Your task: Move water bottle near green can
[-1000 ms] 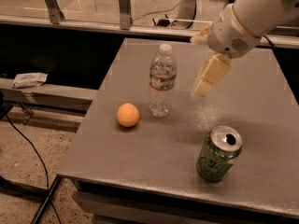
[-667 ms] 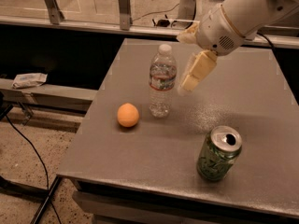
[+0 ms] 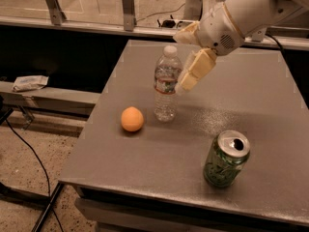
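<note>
The water bottle (image 3: 166,86), clear with a white cap and a white label, stands upright on the grey table (image 3: 251,95) near its left middle. The green can (image 3: 226,159), with a silver top and an open pull-tab hole, stands upright near the table's front right, well apart from the bottle. My gripper (image 3: 178,64) comes in from the upper right on a white arm and is open. One cream finger (image 3: 195,70) is right beside the bottle's right shoulder, and the other (image 3: 186,33) is behind the cap. The bottle stays on the table.
An orange ball (image 3: 132,119) lies on the table just left of the bottle. The table's left and front edges are close to these things. Beyond are a dark bench, a glass rail (image 3: 128,6), cables on the floor and a crumpled wrapper (image 3: 30,82).
My gripper has moved left across the table towards the bottle, from well to its right to right beside its neck. The bottle, can and orange ball have not moved.
</note>
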Controlling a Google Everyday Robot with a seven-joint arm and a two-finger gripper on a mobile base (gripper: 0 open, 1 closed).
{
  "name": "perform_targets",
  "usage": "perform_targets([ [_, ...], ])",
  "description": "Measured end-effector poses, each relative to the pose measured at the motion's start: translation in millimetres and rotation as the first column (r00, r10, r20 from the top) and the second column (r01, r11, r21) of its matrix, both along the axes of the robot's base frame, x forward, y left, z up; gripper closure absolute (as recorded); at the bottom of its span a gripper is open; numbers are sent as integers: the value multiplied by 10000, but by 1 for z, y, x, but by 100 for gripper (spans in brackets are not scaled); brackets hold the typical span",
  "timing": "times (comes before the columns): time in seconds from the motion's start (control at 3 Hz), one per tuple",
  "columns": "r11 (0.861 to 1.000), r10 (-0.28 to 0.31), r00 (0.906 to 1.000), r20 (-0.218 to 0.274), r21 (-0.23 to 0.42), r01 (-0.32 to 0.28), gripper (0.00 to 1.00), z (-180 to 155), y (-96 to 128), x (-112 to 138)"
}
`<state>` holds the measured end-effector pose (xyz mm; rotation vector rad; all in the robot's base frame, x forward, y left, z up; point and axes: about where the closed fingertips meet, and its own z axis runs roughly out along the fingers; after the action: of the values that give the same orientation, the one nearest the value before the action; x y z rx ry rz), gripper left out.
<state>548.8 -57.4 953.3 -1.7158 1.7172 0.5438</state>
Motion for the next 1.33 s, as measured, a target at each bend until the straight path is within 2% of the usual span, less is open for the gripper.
perform_targets([
  [0.33,9995,264,9994,-231,196,-259,0,0,7,-5],
  [0.67,9972,596,9964,-609,496,-567,25,-3,13,-16],
  [1.0,9938,928,9903,-1032,711,-857,56,-9,23,-25],
  [1.33,9907,1202,9844,-1288,789,-1107,80,-12,32,-29],
])
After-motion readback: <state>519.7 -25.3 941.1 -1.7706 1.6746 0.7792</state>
